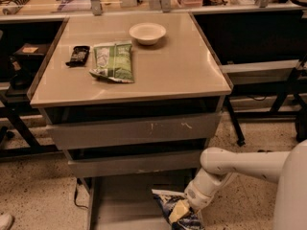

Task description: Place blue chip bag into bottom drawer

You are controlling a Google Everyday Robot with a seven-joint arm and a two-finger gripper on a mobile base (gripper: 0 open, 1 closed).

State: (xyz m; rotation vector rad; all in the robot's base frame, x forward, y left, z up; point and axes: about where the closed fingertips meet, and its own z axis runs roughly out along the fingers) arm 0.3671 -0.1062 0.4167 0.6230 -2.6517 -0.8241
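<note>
The blue chip bag [165, 199] is crinkled dark blue foil with a white end, low at the right side of the open bottom drawer [120, 201]. My gripper [178, 212] comes in from the right on a white arm [225, 164] and is shut on the bag, one yellowish finger [175, 211] lying across its foil. The bag sits low over the drawer's grey floor; I cannot tell whether it touches it. The bag's lower end is cut off by the frame's bottom edge.
Two shut upper drawers [129, 129] with scuffed grey fronts sit above. On the cabinet top lie a green and white snack bag [113, 61], a white bowl [147, 32] and a small black item [78, 55]. Dark table legs [232, 123] stand to the right.
</note>
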